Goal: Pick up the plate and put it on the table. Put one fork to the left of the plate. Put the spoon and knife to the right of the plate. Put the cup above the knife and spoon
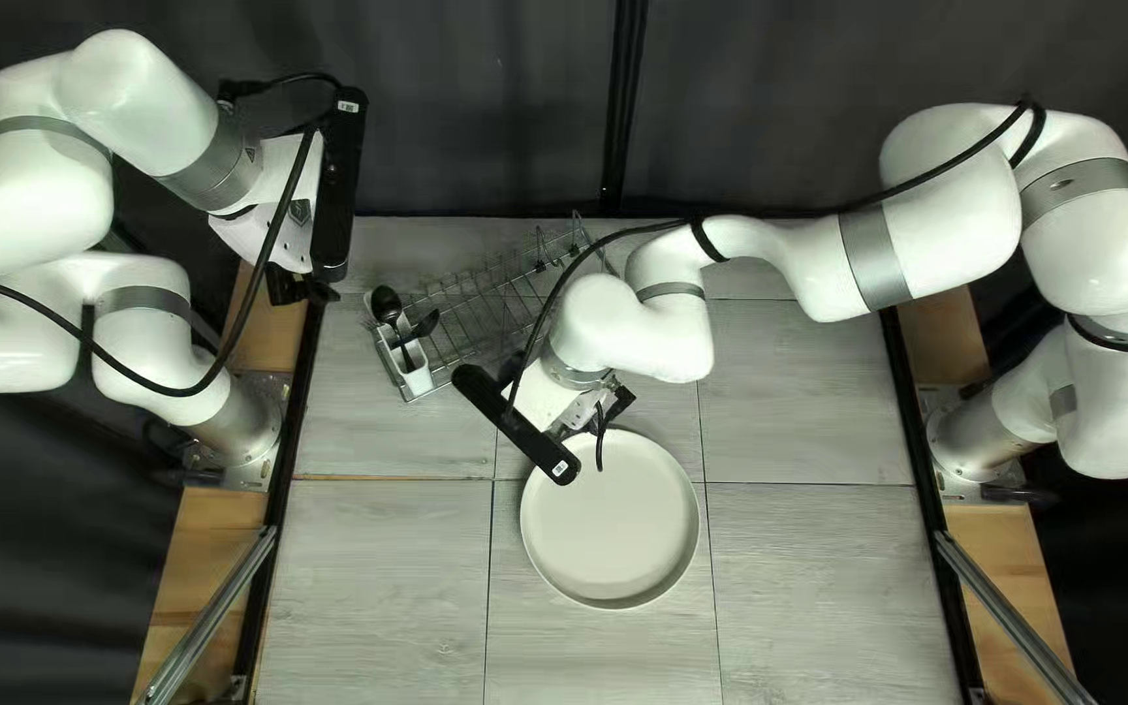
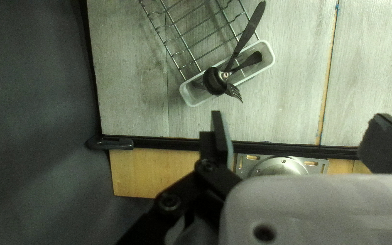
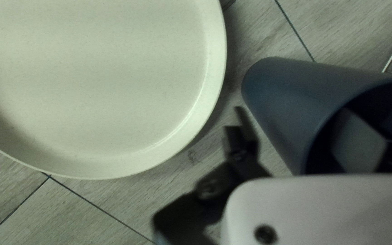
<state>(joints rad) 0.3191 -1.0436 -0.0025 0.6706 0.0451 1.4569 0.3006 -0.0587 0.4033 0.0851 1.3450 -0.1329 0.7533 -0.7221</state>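
The pale plate [image 1: 610, 522] [image 3: 100, 81] rests on the table. Over its far edge is my right gripper [image 1: 601, 424]; in the right wrist view my right gripper [image 3: 296, 111] is closing on one wall of a dark blue cup [image 3: 291, 100], one finger outside and one inside the mouth. The top left view hides the cup. High beyond the table's left edge is my left gripper [image 1: 300, 285]. In its wrist view my left gripper [image 2: 298, 120] is open and empty; ahead, a black spoon [image 2: 214, 81], knife [image 2: 247, 36] and fork [image 2: 234, 92] are in a white holder [image 2: 190, 96].
A wire rack [image 1: 492, 307] stands at the table's far left, with the cutlery holder on its left end. My right arm [image 1: 773, 261] stretches across the table's far side, its gripper close to the rack. A metal base plate [image 2: 246, 165] lies beyond the table's edge.
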